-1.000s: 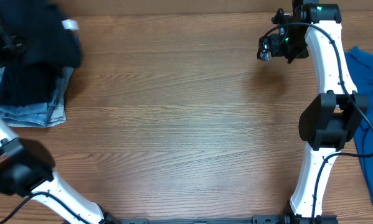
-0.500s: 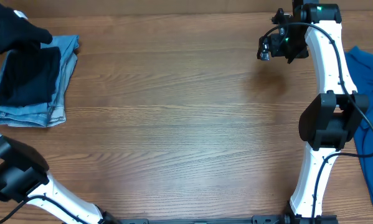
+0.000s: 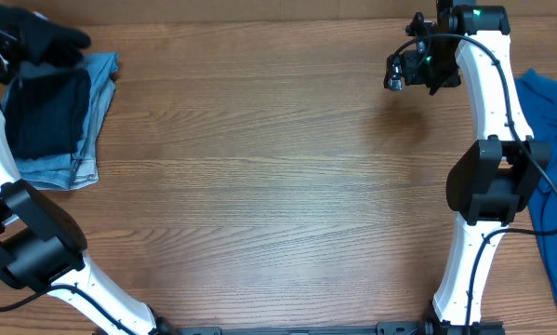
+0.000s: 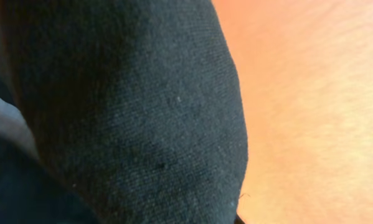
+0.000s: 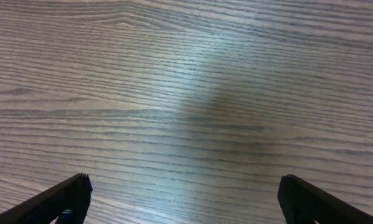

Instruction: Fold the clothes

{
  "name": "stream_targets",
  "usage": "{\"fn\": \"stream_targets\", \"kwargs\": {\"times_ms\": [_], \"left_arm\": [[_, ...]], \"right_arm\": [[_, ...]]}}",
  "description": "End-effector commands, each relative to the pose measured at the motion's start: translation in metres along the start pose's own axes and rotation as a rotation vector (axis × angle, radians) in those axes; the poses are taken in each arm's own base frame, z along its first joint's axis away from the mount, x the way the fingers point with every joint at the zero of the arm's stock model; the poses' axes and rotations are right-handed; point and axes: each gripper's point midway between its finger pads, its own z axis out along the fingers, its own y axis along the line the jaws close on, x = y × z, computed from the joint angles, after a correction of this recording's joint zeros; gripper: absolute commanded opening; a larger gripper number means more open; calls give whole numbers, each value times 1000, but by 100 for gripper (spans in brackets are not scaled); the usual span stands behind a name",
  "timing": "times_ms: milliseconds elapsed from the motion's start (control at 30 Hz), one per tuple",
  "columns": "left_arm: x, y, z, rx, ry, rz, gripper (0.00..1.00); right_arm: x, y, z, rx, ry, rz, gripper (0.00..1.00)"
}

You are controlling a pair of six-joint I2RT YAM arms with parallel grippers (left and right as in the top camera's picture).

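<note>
At the far left corner of the table (image 3: 259,186), the black T-shirt (image 3: 42,116) lies as a compact dark rectangle on top of the folded jeans (image 3: 85,160). My left fingers (image 3: 55,39) are over the far edge of that stack.

Step in hand, as I judge it: the fold looks complete, and the work is at setting the shirt down and letting go. The next move calls for my left fingers to lower the held black cloth onto the stack without snagging the thin cloth or dragging the top layer off square.

Left fingers: clenched on the black cloth. The wrist view is filled by black weave at very close range, with a strip of table to the right and no finger visible. From overhead, the dark mass at the wrist is the held cloth.

Right fingers (image 5: 183,183): spread wide, grasping nothing, over bare wood at the far right, well apart from the shirt.

Also noted: the blue garment (image 3: 550,102) is cut off by the right edge. No neck tag is visible.
</note>
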Motion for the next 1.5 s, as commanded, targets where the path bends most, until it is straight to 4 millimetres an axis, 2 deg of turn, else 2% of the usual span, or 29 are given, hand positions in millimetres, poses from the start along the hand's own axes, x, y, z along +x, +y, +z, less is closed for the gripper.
{"fn": "stream_targets", "kwargs": {"times_ms": [0, 100, 167, 300, 367, 467, 733, 833, 867, 900, 933, 1033, 1100, 1167, 1233, 1300, 1367, 1400, 1433, 1467], "left_arm": [[17, 23, 5, -35, 32, -20, 4], [30, 34, 6, -42, 82, -5, 4], [32, 39, 2, -57, 96, -13, 4], [40, 70, -11, -152, 146, -96, 4], [47, 95, -22, -249, 170, -158, 4], [52, 117, -35, -333, 190, -212, 4], [70, 143, -61, -446, 258, -333, 4], [77, 159, -74, -535, 269, -355, 6], [78, 162, -77, -550, 273, -355, 12], [76, 164, -82, -554, 275, -355, 22], [74, 164, -84, -554, 270, -357, 26], [53, 148, -99, -533, 223, -309, 42], [33, 131, -120, -557, 160, -240, 68], [18, 118, -141, -601, 106, -158, 83], [10, 107, -163, -641, 70, -111, 85], [7, 89, -182, -635, 52, -69, 85], [5, 74, -190, -606, 45, -2, 81], [3, 71, -191, -602, 47, 38, 68], [2, 70, -190, -607, 51, 93, 46], [0, 73, -190, -624, 52, 123, 18]], "right_arm": [[-4, 1, -6, 9, -18, -9, 100], [-4, 1, -6, 9, -18, -9, 100], [-4, 1, -6, 9, -19, -9, 100], [-4, 1, -6, 9, -18, -9, 100], [-4, 1, -6, 9, -19, -9, 100], [-4, 1, -6, 9, -18, -9, 100], [-4, 1, -6, 9, -18, -9, 100], [-4, 1, -6, 9, -19, -9, 100], [-4, 1, -6, 9, -18, -9, 100], [-4, 1, -6, 9, -18, -9, 100], [-4, 1, -6, 9, -18, -9, 100], [-4, 1, -6, 9, -19, -9, 100], [-4, 1, -6, 9, -18, -9, 100], [-4, 1, -6, 9, -19, -9, 100], [-4, 1, -6, 9, -19, -9, 100], [-4, 1, -6, 9, -18, -9, 100], [-4, 1, -6, 9, -18, -9, 100], [-4, 1, -6, 9, -19, -9, 100], [-4, 1, -6, 9, -18, -9, 100], [-4, 1, -6, 9, -18, -9, 100]]}}
